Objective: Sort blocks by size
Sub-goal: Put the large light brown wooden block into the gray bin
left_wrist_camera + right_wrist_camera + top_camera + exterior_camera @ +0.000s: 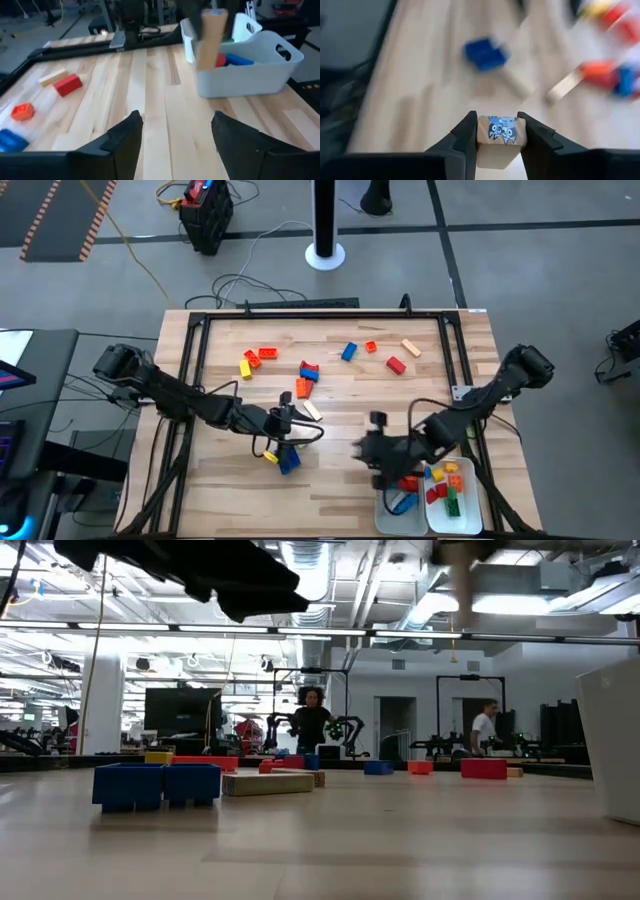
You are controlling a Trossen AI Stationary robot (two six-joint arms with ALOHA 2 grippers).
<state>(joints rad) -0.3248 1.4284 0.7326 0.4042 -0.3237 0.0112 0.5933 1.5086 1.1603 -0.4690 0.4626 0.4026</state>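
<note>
Right wrist view: fingers point(496, 137) pinch tan block point(501, 135), blue-printed.

Two white trays point(452, 522), two arms point(200, 402), two people point(312, 720) behind

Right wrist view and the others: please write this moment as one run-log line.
right gripper: shut on tan wooden block | left gripper: open, empty | white plastic tray: holds bricks

The wooden table point(340, 395) had little blocks point(308, 372) lying all over its top, red, blue, orange, yellow and tan ones, and two white trays point(385, 518) sat side by side at one corner.
</note>
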